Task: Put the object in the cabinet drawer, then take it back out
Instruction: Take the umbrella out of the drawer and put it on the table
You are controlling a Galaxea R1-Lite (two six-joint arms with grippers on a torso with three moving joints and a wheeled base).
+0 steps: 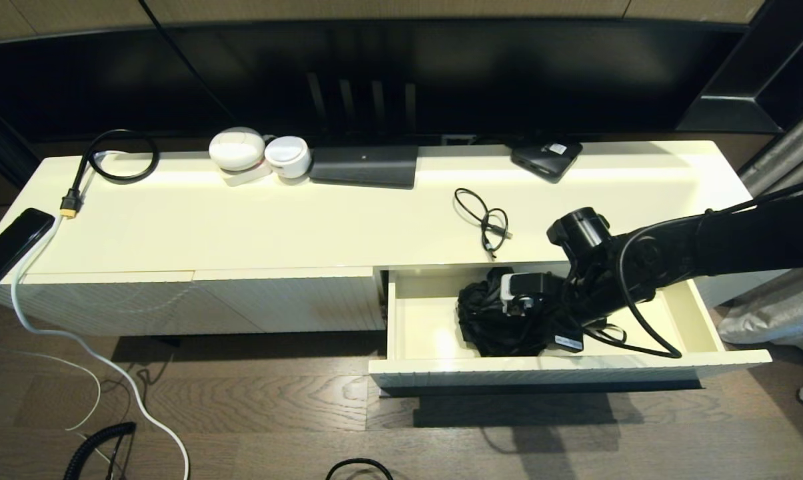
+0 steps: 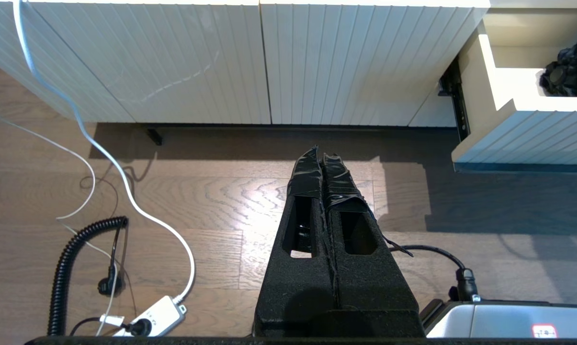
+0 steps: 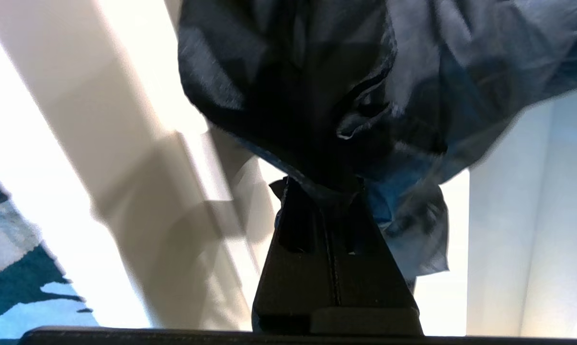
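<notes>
The cabinet drawer [image 1: 411, 320] stands pulled out at the right of the cream cabinet, its fluted front [image 1: 561, 375] toward me. Inside lies a crumpled black cloth-like bundle [image 1: 488, 330]. My right gripper [image 1: 498, 310] reaches down into the drawer from the right. In the right wrist view it [image 3: 324, 184] is shut on a fold of the black bundle [image 3: 317, 86], with the drawer's cream wall [image 3: 140, 96] behind. My left gripper [image 2: 322, 153] hangs shut and empty over the wood floor, left of the drawer [image 2: 523, 134]; the bundle [image 2: 568, 67] shows inside.
On the cabinet top lie a thin black cable [image 1: 486, 220], a black box [image 1: 364, 165], two white round devices [image 1: 238, 150], a small black device [image 1: 546, 159] and a phone [image 1: 11, 243] at the left edge. White cables [image 1: 108, 373] trail over the floor.
</notes>
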